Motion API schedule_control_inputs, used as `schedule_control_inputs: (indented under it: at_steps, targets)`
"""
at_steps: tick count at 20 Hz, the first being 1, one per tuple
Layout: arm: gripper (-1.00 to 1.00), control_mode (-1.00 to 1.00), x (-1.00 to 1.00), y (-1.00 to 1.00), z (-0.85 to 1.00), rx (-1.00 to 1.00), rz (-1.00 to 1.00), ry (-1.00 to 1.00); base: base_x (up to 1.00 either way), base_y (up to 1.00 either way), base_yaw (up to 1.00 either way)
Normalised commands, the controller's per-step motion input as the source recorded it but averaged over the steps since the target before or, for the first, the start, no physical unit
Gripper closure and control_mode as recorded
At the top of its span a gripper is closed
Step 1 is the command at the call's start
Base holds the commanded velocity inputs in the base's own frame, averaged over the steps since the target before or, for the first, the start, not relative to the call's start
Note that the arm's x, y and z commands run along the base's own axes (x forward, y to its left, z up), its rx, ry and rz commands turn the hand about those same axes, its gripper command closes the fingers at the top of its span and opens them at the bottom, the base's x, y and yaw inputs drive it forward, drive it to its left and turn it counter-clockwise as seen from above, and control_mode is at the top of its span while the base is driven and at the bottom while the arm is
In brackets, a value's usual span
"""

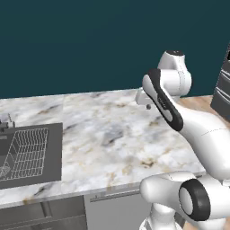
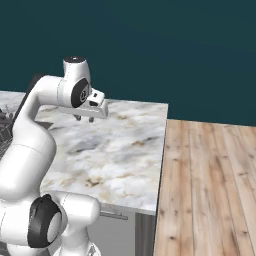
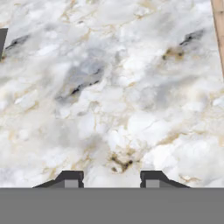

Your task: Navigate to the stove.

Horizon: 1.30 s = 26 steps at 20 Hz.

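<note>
Marble counter (image 1: 108, 134), white veined with grey and brown, spreads in front of the base and carries the scene in all three views. Nearest, below the counter's front edge, grey cabinet fronts with a thin bar handle (image 1: 114, 196) show in the left base view. Above the counter hangs the gripper (image 2: 84, 118), its two short dark fingers (image 3: 72, 178) pointing down at the bare stone, set well apart with nothing between them; it grips nothing and does not touch the surface. To the left, a dark sink basin (image 1: 31, 155) is sunk into the counter, with a wire rack (image 1: 24, 152) lying inside it, and a faucet part (image 1: 6, 122) stands at its far edge. To the right, the counter ends at a straight side, and a wood plank floor (image 2: 210, 190) runs on beside it. At the far right edge of the left base view, a dark appliance (image 1: 223, 85) stands on that floor, cut off by the frame; whether it is the stove cannot be told from so little of it. Behind everything rises a plain dark teal wall (image 2: 150, 45).
</note>
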Motion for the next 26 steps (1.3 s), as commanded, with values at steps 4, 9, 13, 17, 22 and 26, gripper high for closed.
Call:
schedule_control_inputs:
  at_steps: [4, 9, 13, 17, 22, 26]
  targets:
    - [-1.00, -1.00, -0.33, 0.09, 0.00, 0.00, 0.06, 0.01, 0.00, 0.00, 0.00]
    - [-1.00, -1.00, -0.94, 0.02, 0.00, 0.00, 0.04, -0.03, 0.00, 0.00, 0.00]
    - [-1.00, -1.00, -0.97, 0.00, 0.00, 0.00, 0.00, -0.02, 0.00, 0.00, 0.00]
    - [-1.00, -1.00, -0.85, 0.00, -0.02, 0.00, 0.00, 0.00, 0.00, 0.00, 0.00]
    - [-1.00, 1.00, -0.49, 0.00, -0.08, 0.00, 0.00, -0.02, -0.36, 0.02, 0.00]
    - [-1.00, 1.00, 0.00, 0.00, 0.00, 0.00, 0.00, 0.00, -0.74, 0.44, 0.00]
